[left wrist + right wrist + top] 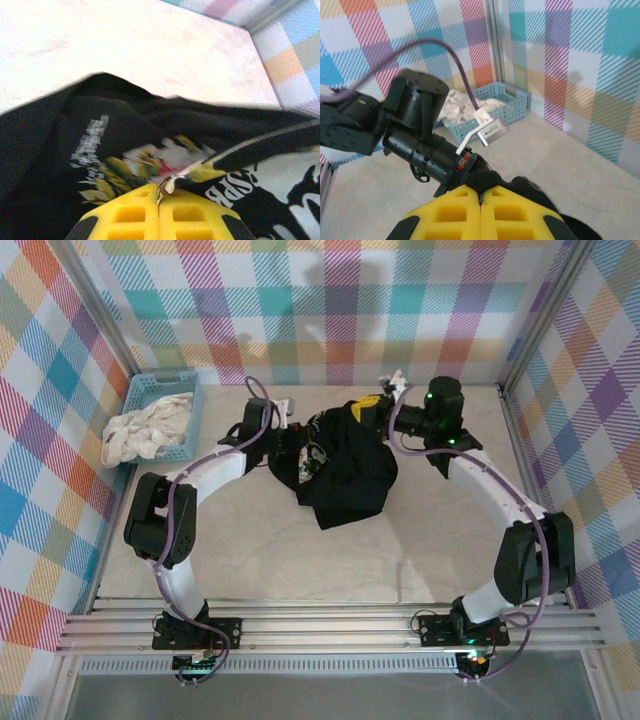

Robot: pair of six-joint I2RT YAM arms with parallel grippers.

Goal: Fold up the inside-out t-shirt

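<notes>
The inside-out t-shirt [345, 475] is a bunched black heap at the middle of the table, with a multicoloured print showing on its left side. My left gripper [292, 443] meets the heap's left edge. In the left wrist view, this left gripper [160, 194] has its yellow fingers shut on a printed fold of the t-shirt [50, 150]. My right gripper [370, 406] is at the heap's far right corner. The right wrist view shows the right gripper [480, 194] pinching a tuft of the t-shirt's black cloth [520, 187].
A blue basket [190, 405] holding a white-cream cloth [145, 430] stands at the back left against the wall. Checked walls close in the back and both sides. The left arm's wrist [410, 130] sits off to the left of the right gripper. Bare tabletop [300, 560] lies nearer the bases.
</notes>
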